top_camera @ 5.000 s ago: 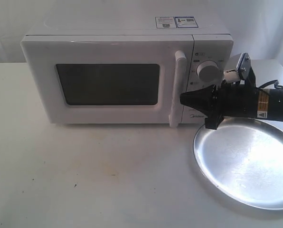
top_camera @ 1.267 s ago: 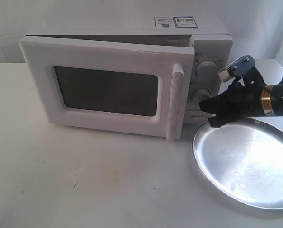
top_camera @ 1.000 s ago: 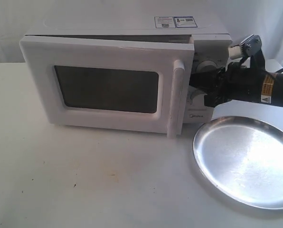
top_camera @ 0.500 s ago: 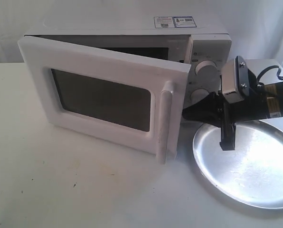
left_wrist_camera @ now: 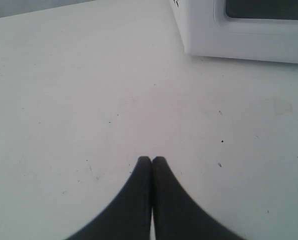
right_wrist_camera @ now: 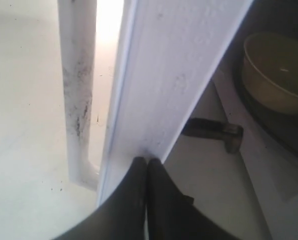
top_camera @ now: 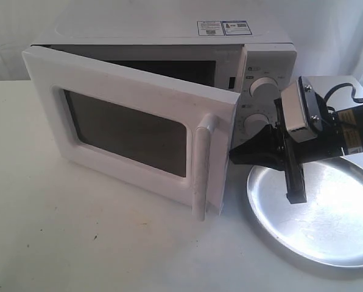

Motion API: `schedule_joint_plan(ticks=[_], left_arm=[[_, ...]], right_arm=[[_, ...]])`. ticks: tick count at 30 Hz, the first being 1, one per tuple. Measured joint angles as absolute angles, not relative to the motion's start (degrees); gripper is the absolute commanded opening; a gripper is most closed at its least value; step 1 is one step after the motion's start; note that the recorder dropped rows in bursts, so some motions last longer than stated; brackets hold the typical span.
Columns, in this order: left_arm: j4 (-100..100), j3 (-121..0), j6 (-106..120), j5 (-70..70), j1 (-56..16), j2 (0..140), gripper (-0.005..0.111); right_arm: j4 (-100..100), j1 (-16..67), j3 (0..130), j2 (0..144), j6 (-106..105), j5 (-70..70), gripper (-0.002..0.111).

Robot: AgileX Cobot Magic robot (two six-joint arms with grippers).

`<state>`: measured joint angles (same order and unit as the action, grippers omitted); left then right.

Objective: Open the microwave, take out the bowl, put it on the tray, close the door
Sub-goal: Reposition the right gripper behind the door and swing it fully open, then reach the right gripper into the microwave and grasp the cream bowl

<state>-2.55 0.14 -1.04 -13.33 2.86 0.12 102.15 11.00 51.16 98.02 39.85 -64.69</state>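
Since the frame half a second back, the door (top_camera: 133, 131) has swung further out on its left hinge, and its free edge with the long white handle (top_camera: 203, 167) now stands well forward of the microwave (top_camera: 169, 27). The right gripper (top_camera: 233, 156) has moved out with it.

The door stands partly open at a slant, so the upper part of the dark cavity shows behind it in the exterior view. In the right wrist view the bowl (right_wrist_camera: 274, 75) sits inside the microwave on the dark floor of the cavity, upright and pale cream. A dark stubby latch piece (right_wrist_camera: 214, 131) juts out near the door's inner edge.

The right gripper is clenched and holds nothing. Its two black jaws are pressed together and their tips touch the inner side of the door's free edge, just behind the handle.

Two round dials (top_camera: 264, 87) show on the panel to the right of the opening, with stickers (top_camera: 224, 27) on the top of the casing.

The tray (top_camera: 327, 219) lies flat on the table (top_camera: 78, 243) just right of the door's edge, partly under the right arm.

The left gripper (left_wrist_camera: 151, 159) is also closed, with nothing between its jaws. It hangs over bare table, with a white corner and dark window nearby in its view.
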Motion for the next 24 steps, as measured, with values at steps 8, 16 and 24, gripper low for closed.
schedule_joint_plan(ticks=[8, 16, 24], left_arm=[[-2.55, 0.14, -1.04, -13.33, 2.86, 0.12, 0.0], [-2.55, 0.14, -1.04, -13.33, 2.86, 0.12, 0.0], [-2.55, 0.14, -1.04, -13.33, 2.86, 0.12, 0.0]], right_arm=[[102.38, 15.73, 49.23, 92.24, 41.34, -64.7, 0.0], [101.62, 23.58, 50.7, 87.69, 43.18, -73.39, 0.0], [100.28, 24.55, 51.47, 87.81, 43.86, -70.11, 0.0]])
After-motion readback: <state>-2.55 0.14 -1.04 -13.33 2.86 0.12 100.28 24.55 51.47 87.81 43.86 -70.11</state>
